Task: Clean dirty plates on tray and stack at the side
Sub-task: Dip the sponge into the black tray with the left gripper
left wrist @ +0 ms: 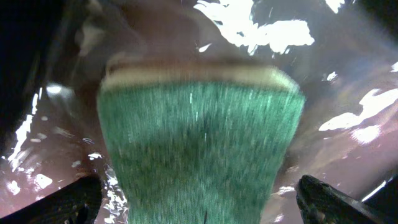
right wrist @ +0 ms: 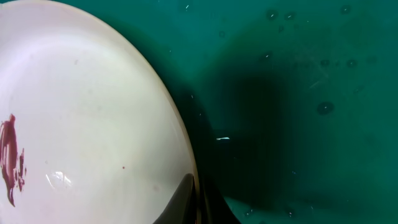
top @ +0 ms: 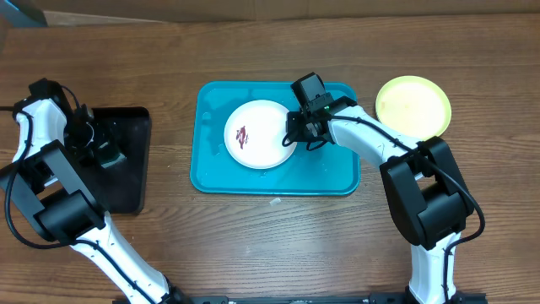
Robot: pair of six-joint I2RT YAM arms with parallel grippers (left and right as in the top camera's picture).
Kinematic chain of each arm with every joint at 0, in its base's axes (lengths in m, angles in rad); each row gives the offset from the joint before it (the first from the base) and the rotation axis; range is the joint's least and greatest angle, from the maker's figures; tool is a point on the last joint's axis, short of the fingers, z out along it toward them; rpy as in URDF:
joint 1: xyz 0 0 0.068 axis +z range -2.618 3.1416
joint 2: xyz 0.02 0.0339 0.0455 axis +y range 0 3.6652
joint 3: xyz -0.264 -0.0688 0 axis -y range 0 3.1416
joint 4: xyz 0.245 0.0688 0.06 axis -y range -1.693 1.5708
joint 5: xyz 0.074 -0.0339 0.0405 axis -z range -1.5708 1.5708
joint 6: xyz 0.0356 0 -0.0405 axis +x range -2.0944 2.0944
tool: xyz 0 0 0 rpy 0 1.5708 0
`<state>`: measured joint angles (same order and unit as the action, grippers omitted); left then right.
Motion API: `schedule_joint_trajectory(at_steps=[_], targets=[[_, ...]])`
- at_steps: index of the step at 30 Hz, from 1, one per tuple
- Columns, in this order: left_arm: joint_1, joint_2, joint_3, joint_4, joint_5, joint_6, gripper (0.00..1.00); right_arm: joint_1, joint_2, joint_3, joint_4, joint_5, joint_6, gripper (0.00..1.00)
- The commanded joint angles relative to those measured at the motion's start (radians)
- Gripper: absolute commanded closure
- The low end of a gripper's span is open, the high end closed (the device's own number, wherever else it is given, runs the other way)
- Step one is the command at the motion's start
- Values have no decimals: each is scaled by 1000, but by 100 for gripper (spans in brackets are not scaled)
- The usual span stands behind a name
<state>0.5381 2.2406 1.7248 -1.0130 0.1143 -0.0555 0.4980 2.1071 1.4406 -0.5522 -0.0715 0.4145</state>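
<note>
Elbow bent, the right arm stretched up and left from the table's near edge in the overhead view. We found the right gripper [top: 297, 131] at the right rim of the white plate [top: 257, 135], which lay on the tray [top: 333, 173]. The yellow-green plate [top: 413, 105] sat on the table [top: 270, 245] just right of the tray. The left arm folded back over the black tray [top: 126, 181], its own links partly hiding the left gripper [top: 101, 150].

In the left wrist view a blurred green sponge [left wrist: 199, 155] filled the frame between two dark fingertips [left wrist: 62, 202]. The bottom edge cut off any contact, but those jaws were wide open.

In the right wrist view the fingertips [right wrist: 186, 199] met on the white plate's rim, pinching it. The smear [right wrist: 12, 158] at far left was partly cropped.
</note>
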Motion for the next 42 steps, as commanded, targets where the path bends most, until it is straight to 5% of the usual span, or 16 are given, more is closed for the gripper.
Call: schedule_joint_trajectory(at_steps=[1, 4, 6, 9, 11, 13, 14, 16, 17, 26, 29, 31, 36, 38, 39, 42], targets=[[-3, 16, -7, 49, 2, 0, 0, 0, 14, 12, -11, 11, 5, 96], [-3, 16, -7, 81, 2, 0, 8, 0, 14, 12, -11, 11, 5, 96], [-3, 16, -7, 93, 2, 0, 28, 0, 14, 12, -11, 11, 5, 96], [-3, 16, -7, 109, 2, 0, 91, 0, 14, 12, -11, 11, 5, 96], [-3, 16, -7, 109, 3, 0, 96, 0, 14, 12, -11, 11, 5, 96], [-3, 16, -7, 103, 8, 0, 95, 0, 14, 12, -10, 11, 5, 96], [-3, 16, -7, 98, 10, -2, 84, 0, 14, 12, -10, 11, 5, 96], [-3, 16, -7, 80, 10, -10, 14, 0, 14, 12, -10, 11, 5, 96], [-3, 16, -7, 71, 10, -13, 0, 0, 14, 12, -10, 11, 5, 96], [-3, 16, -7, -64, 10, -39, 5, 0, 14, 12, -10, 11, 5, 96], [-3, 16, -7, -71, 10, -39, 66, 0, 14, 12, -10, 11, 5, 96], [-3, 16, -7, -65, 10, -39, 96, 0, 14, 12, -10, 11, 5, 96], [-3, 16, -7, -32, 7, -38, 92, 0, 14, 12, -11, 11, 5, 96], [-3, 16, -7, -16, 6, -38, 18, 0, 14, 12, -11, 11, 5, 96], [-3, 16, -7, -6, 7, -38, 0, 0, 14, 12, -11, 11, 5, 96], [-3, 16, -7, 33, 5, -32, 0, 0, 14, 12, -11, 11, 5, 96]])
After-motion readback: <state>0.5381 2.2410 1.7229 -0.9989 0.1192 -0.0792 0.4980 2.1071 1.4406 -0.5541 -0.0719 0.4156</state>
